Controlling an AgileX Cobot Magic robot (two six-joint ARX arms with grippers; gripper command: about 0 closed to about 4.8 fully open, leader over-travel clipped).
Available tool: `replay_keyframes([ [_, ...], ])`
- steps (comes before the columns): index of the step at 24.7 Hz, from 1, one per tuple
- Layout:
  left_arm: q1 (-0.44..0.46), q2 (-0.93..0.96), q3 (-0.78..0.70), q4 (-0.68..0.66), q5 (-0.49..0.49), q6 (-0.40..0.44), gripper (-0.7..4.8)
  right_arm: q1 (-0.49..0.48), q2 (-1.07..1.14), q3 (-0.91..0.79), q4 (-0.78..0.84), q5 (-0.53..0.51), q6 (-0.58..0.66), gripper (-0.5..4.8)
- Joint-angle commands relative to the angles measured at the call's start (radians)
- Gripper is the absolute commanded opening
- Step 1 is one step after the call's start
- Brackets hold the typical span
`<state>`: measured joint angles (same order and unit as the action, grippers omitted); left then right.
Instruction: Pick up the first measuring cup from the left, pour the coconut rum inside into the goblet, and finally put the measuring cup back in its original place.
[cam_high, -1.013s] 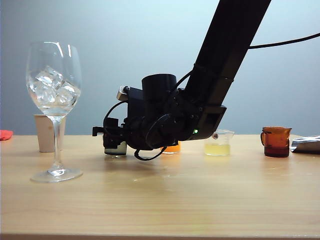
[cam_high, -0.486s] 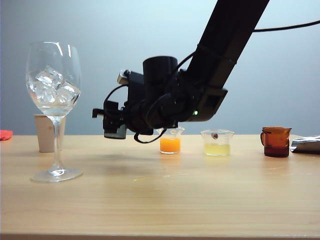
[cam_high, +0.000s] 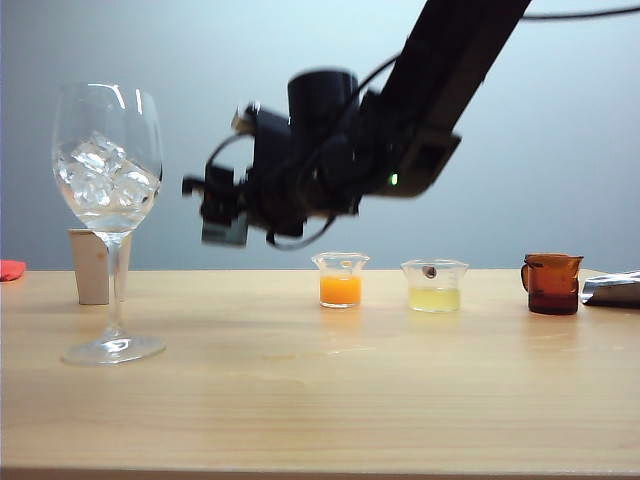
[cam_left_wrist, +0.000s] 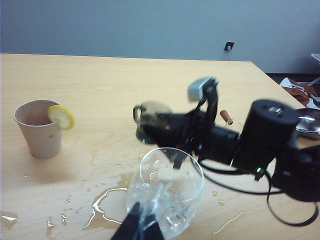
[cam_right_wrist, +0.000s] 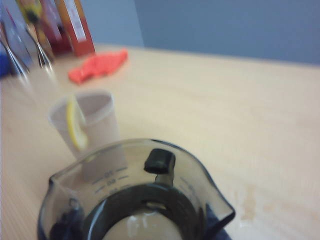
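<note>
A: Cup (cam_right_wrist: 135, 200) status?
B: Clamped between right gripper (cam_high: 222, 210) fingers, clear of table (cam_high: 320, 400). Level with goblet (cam_high: 106, 200) bowl, beside it, not touching. Rum (cam_right_wrist: 137, 227) pooled in bottom.
A: Left gripper (cam_left_wrist: 141, 227)?
B: Only finger tips (cam_left_wrist: 131, 227) visible, close together just under goblet rim; can't tell if gripping. Paper cup (cam_left_wrist: 41, 129) with lemon slice (cam_left_wrist: 61, 116) well off to one side. Spill on table near tips.

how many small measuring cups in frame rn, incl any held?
4. The measuring cup is in the right gripper, lifted above the table. On the table: orange-liquid cup, pale-yellow cup, amber-brown cup furthest right. None seem hidden.
</note>
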<state>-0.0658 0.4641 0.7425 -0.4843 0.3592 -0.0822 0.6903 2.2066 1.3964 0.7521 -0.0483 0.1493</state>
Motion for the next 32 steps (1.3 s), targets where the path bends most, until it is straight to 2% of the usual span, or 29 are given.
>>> replay_keyframes([
  [1,0.002,-0.001,0.005,0.004,0.005,0.003,-0.06,-0.006,-0.051,0.006,0.029,-0.015,0.003,-0.05],
  [3,0.002,-0.001,0.005,-0.005,0.023,0.020,-0.06,-0.010,-0.087,0.006,0.026,-0.034,0.003,-0.05],
  [6,0.001,-0.001,0.005,-0.037,0.058,0.103,-0.06,-0.012,-0.138,0.006,-0.021,-0.041,0.001,-0.05],
  [9,0.001,-0.001,0.006,-0.084,0.068,0.105,-0.06,-0.013,-0.206,0.006,-0.113,-0.050,-0.029,-0.05],
  [14,0.001,-0.001,0.006,-0.091,0.068,0.104,-0.06,-0.010,-0.286,0.006,-0.193,-0.089,-0.106,-0.05],
  [17,0.002,-0.001,0.006,-0.093,0.061,0.097,-0.06,-0.008,-0.327,0.006,-0.229,-0.093,-0.118,-0.05],
  [25,0.001,-0.001,0.007,-0.094,0.046,0.081,-0.06,-0.002,-0.379,0.006,-0.261,-0.201,-0.170,-0.05],
  [32,0.001,0.010,0.037,-0.092,0.046,0.068,-0.06,0.029,-0.420,0.006,-0.338,-0.225,-0.197,-0.05],
])
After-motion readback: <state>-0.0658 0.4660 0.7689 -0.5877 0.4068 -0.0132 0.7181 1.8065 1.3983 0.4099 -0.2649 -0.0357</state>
